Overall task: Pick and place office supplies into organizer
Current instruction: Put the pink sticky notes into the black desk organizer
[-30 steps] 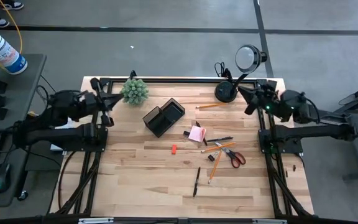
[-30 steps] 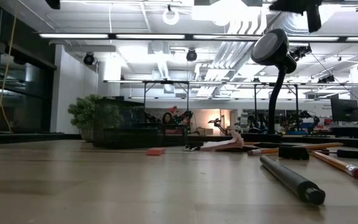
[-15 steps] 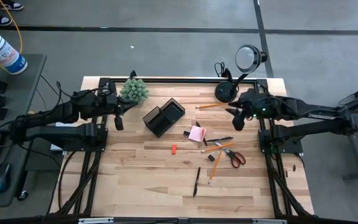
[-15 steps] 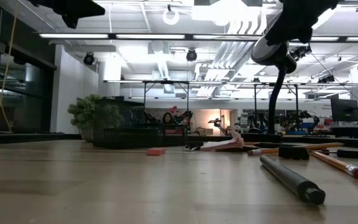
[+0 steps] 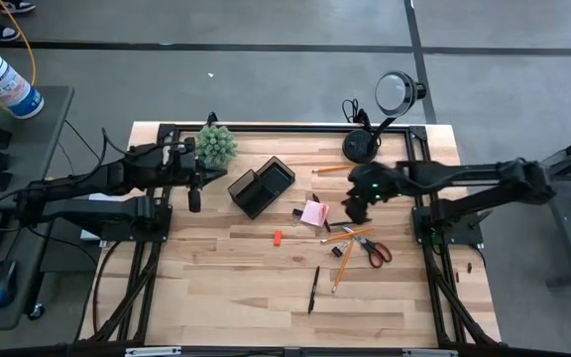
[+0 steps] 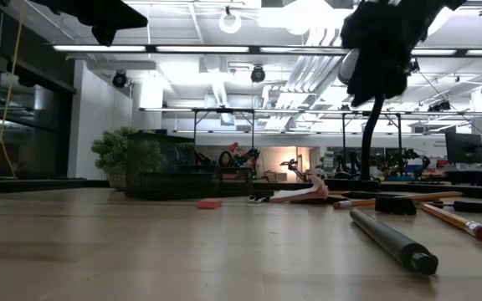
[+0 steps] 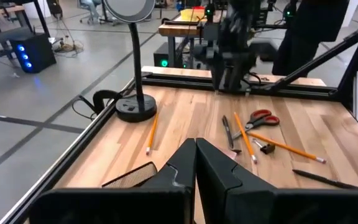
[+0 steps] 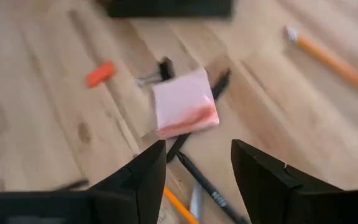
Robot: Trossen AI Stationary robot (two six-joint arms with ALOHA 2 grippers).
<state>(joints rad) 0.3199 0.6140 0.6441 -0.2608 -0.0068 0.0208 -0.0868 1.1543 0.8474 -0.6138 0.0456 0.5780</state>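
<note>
The right pincer (image 8: pixel 194 180) hangs with its two dark fingers (image 8: pixel 138 177) spread apart over the wooden tabletop (image 8: pixel 36 124). Beyond the gap lies the pink sticky-note pad (image 8: pixel 184 103). A small red-orange block (image 8: pixel 99 73) lies near the pad, a black pen (image 8: pixel 194 115) runs under it, and an orange-yellow pencil (image 8: pixel 330 53) lies well apart.

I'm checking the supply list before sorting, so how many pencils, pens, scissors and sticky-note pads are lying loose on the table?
Orange-yellow wooden pencils: 3
Slim black pens: 3
Red-handled metal scissors: 1
Pink square sticky-note pad: 1
Total: 8
</note>
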